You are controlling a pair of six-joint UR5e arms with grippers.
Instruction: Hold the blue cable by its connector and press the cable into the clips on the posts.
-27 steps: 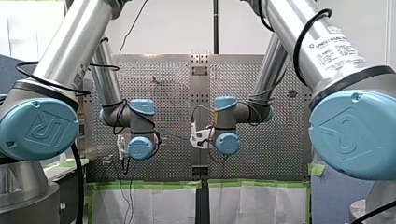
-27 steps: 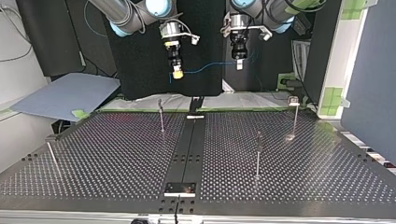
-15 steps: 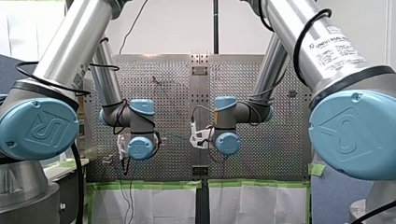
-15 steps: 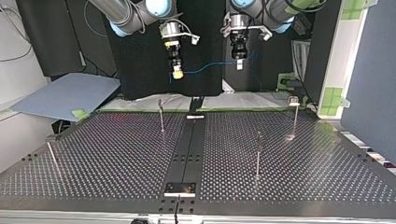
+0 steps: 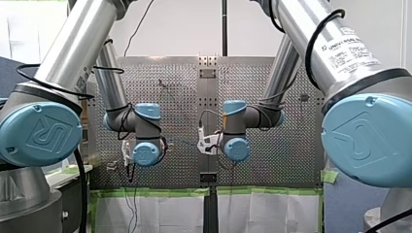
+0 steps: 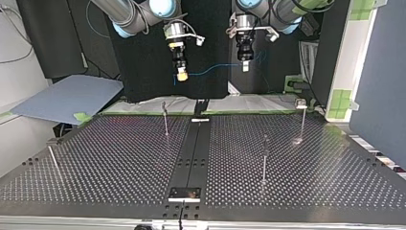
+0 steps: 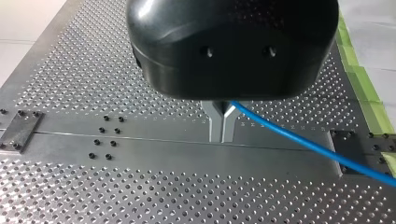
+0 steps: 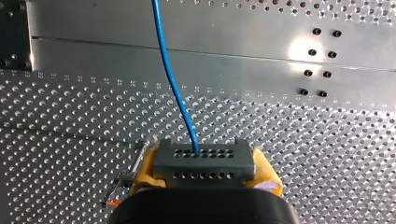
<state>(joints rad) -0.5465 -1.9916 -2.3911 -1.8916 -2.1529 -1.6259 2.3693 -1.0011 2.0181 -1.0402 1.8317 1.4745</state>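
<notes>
Blue cable (image 6: 210, 71) strung between two claws, well above the surface (image 6: 119, 158), not yet clipped.
The grey, perforated connector (image 8: 204, 163) is gripped by the right claw's (image 6: 182, 74) yellow pads; the left claw's (image 7: 222, 136) metal fingers are closed on the thin, round cable. Lowering onto the slender posts (image 6: 264, 160) is judged next.
</notes>
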